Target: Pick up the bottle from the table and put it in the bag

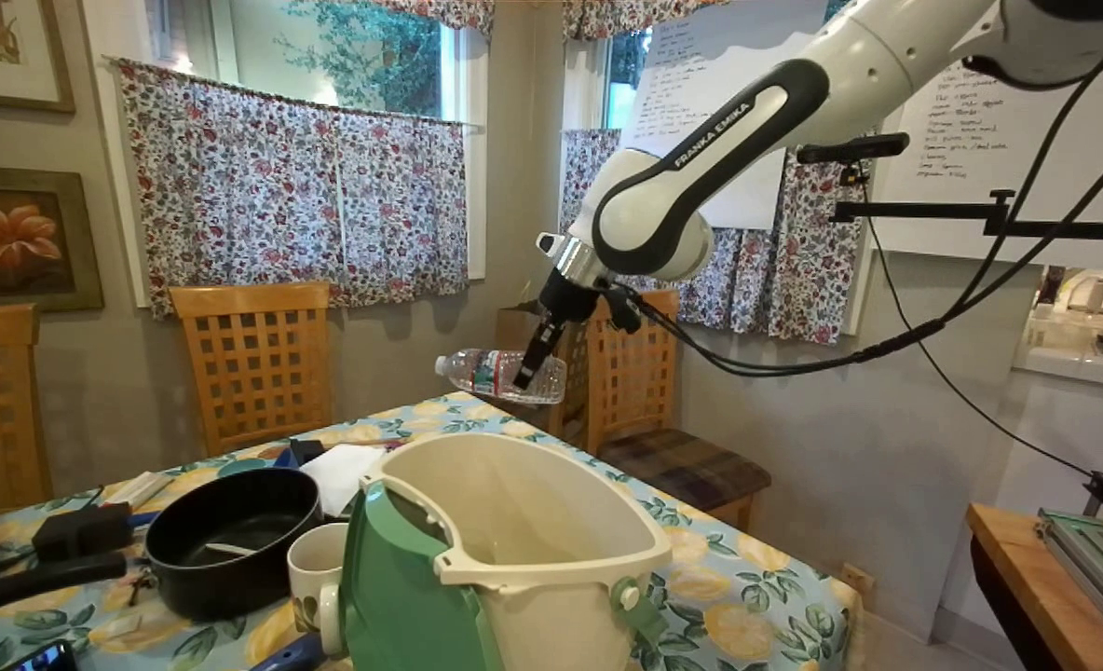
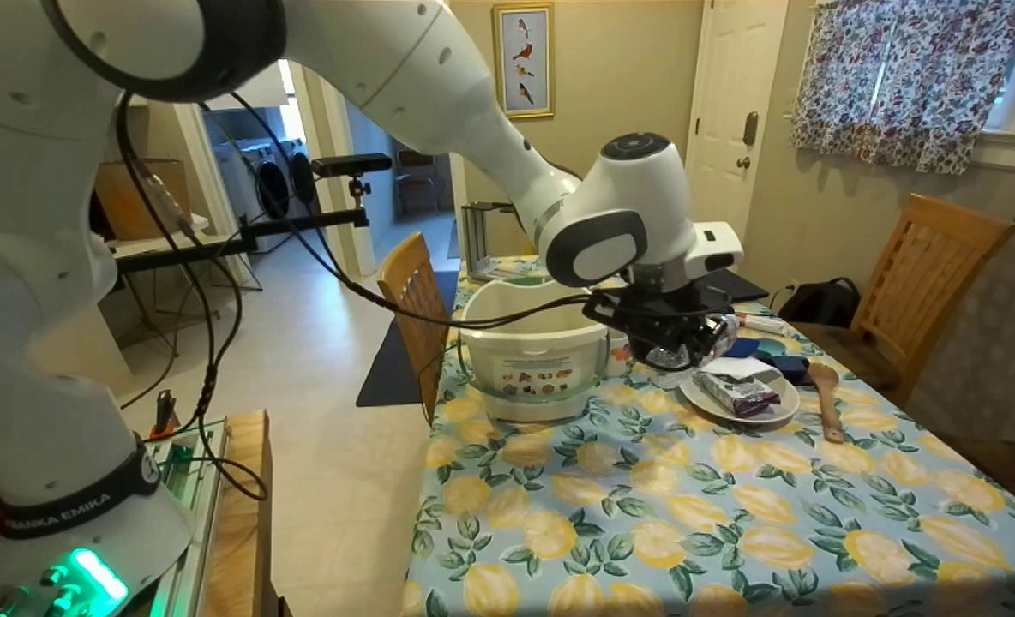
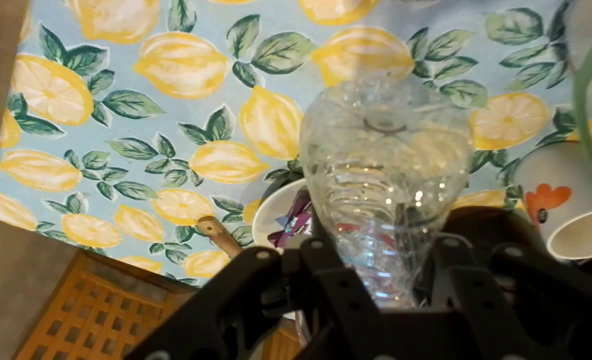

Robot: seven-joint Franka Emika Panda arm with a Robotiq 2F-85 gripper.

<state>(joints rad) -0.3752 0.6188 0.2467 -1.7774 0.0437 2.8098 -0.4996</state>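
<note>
Tool (image 1: 525, 373): clamped on the bottle (image 1: 479, 372), fingers (image 1: 538, 350) on either side of its body per the wrist view. Bottle: clear plastic, pale cap (image 1: 442, 365), label (image 1: 496, 365) with red and blue. Position: held in the air, off the table (image 2: 610, 514) and outside the bag (image 1: 565, 620). Attitude: nearly level, capped end slightly higher than the base in an exterior view. Wrist view: base end toward the camera, bag only at the right edge.

Bag: upright on the table, mouth up, cream inner wall exposed, green on one side. Mug (image 1: 314, 564) just beside it; contact between the two cannot be told. Black pan (image 1: 225, 587) near the mug, on the side away from the bag; a pale slim item (image 1: 231, 550) lies inside.

Plate (image 2: 789, 401) on the table carries a packet (image 2: 735, 394) in purple and white. Wooden utensil (image 2: 828, 407) lies just beside the plate. Cloth (image 1: 747, 624) over the table: lemons and leaves on light blue. Arm (image 1: 719, 140) reaches down from the upper right in an exterior view. Wooden chair (image 1: 249, 300) stands at the table.
</note>
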